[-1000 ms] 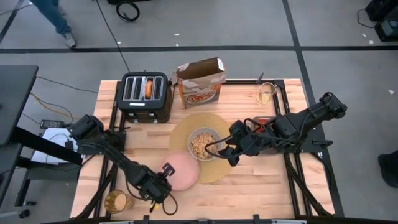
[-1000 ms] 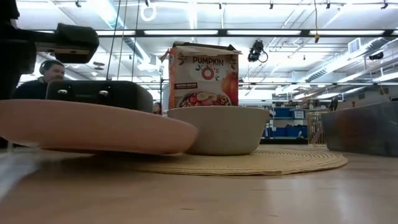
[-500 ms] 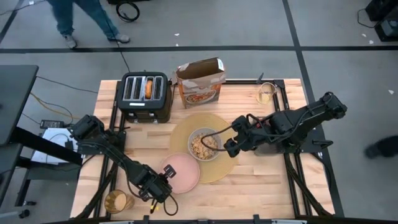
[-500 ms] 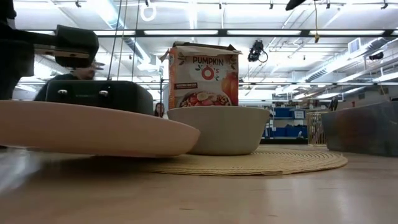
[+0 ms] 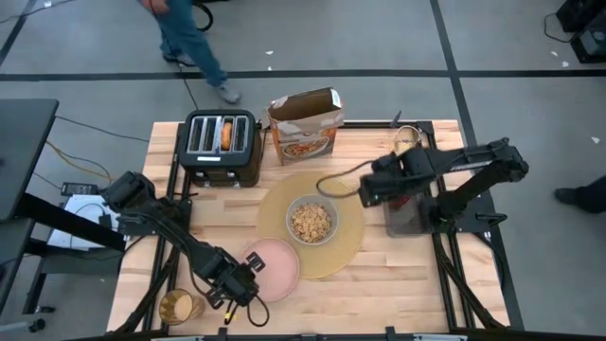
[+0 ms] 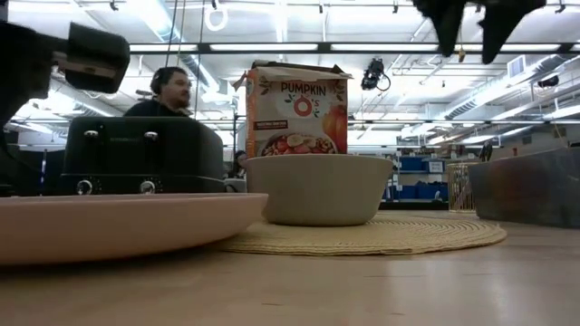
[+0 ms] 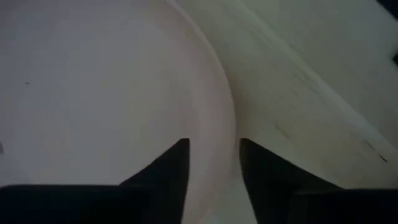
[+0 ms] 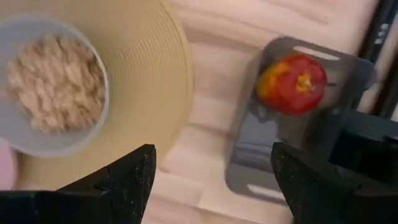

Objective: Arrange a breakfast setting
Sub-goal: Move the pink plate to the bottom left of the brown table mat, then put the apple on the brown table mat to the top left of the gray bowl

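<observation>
Currently, the left pincer (image 5: 234, 287) releases the pink plate's (image 5: 275, 268) rim beside the tan placemat (image 5: 346, 237), which holds the grey bowl (image 5: 311, 221). The right pincer (image 5: 365, 192) hovers wide open, empty, above the placemat's edge.

Bright even overhead strip lighting, soft faint shadows, wrist views blurred, low view's foreground defocused

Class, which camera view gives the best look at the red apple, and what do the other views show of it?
The right wrist view shows the red apple best: whole and unobstructed, sitting on a grey tray beside the placemat. In the high view the right arm covers it. The low and left wrist views do not show it.
</observation>
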